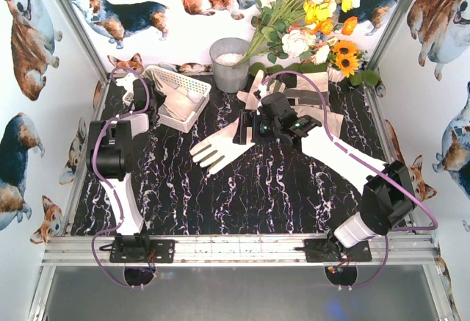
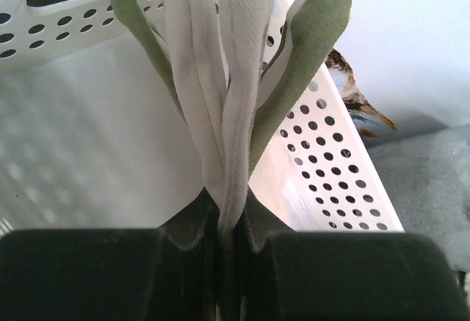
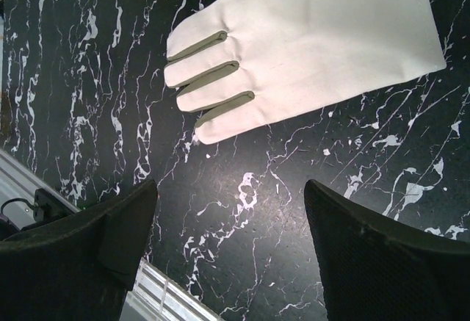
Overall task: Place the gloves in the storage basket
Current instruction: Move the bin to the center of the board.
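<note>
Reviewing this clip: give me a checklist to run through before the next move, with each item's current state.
1. Left gripper shut on the held glove: ok.
2. Held glove above the storage basket: ok.
3. Right gripper open and empty: ok.
4. Flat glove on the table sits between the right gripper's fingers: not ok, it lies ahead of them.
5. Number of other gloves behind the right arm: cannot tell, partly hidden.

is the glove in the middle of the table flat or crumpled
Flat: the glove lies spread on the table, its fingers straight and side by side, no folds.
</note>
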